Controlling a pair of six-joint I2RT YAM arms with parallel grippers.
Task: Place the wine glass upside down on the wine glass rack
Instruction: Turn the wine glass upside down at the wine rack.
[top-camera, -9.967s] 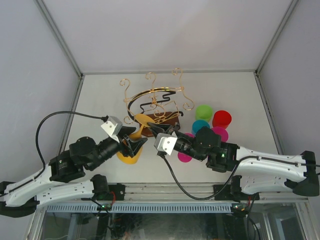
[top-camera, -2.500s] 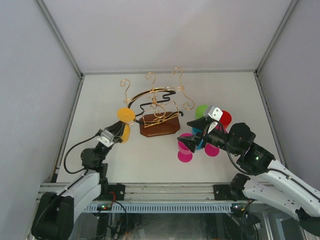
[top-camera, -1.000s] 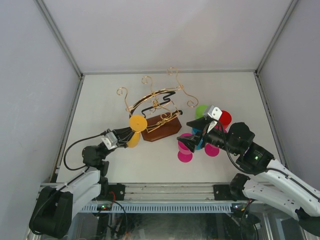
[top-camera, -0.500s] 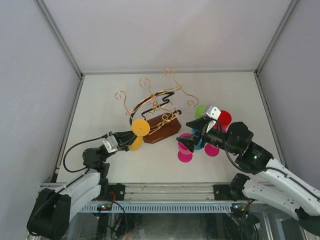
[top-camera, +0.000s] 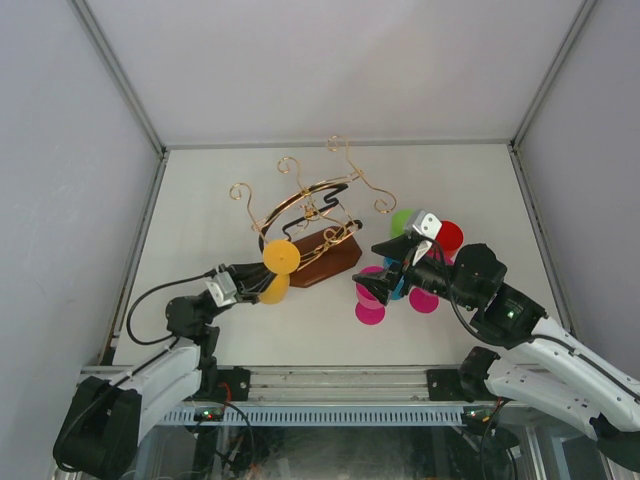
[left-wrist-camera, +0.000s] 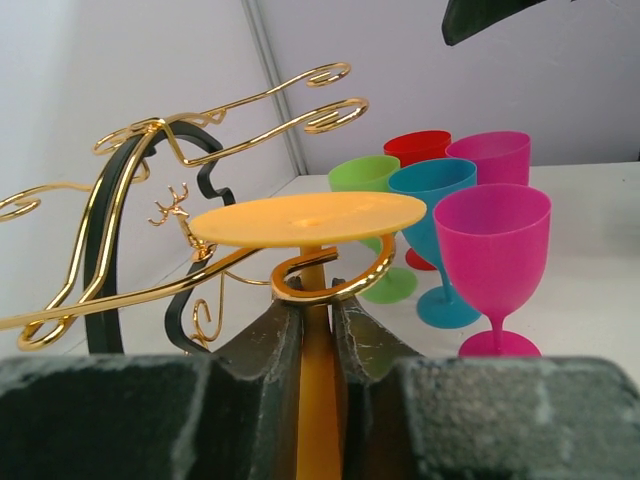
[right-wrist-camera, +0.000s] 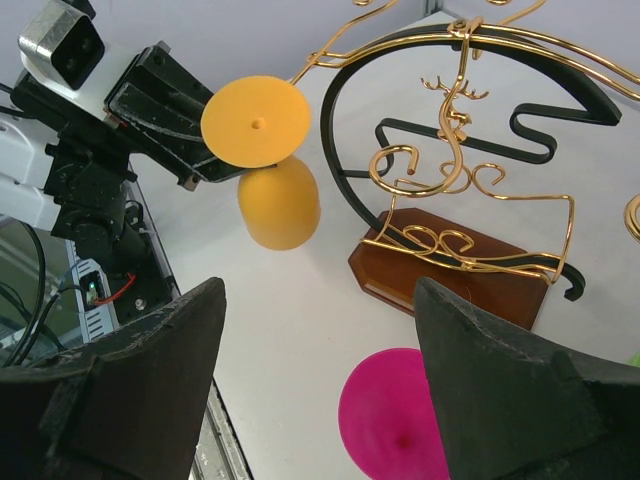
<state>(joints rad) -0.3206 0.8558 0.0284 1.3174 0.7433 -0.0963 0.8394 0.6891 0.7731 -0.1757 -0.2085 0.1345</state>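
An upside-down yellow wine glass (top-camera: 272, 288) hangs with its round foot (left-wrist-camera: 310, 217) resting over a curled gold arm of the wine glass rack (top-camera: 325, 255). My left gripper (left-wrist-camera: 315, 300) is shut on its stem, the fingers (left-wrist-camera: 268, 345) pressed close on both sides just below the gold hook. The rack has gold scrolls, a black band (left-wrist-camera: 105, 240) and a brown wooden base (right-wrist-camera: 450, 275). From the right wrist view the glass (right-wrist-camera: 279, 203) shows left of the rack. My right gripper (top-camera: 378, 270) hovers open over a magenta glass, holding nothing.
Several upright plastic glasses stand right of the rack: magenta (left-wrist-camera: 493, 235), blue (left-wrist-camera: 435, 190), green (left-wrist-camera: 365, 175) and red (left-wrist-camera: 418, 148). Another magenta glass (top-camera: 433, 268) sits under my right arm. Frame posts and grey walls ring the white table (top-camera: 200, 200).
My left gripper has carried the yellow glass right, toward the rack, until its foot sits over a gold arm. The rack has turned a little. The right arm has moved right and down and opened its gripper.
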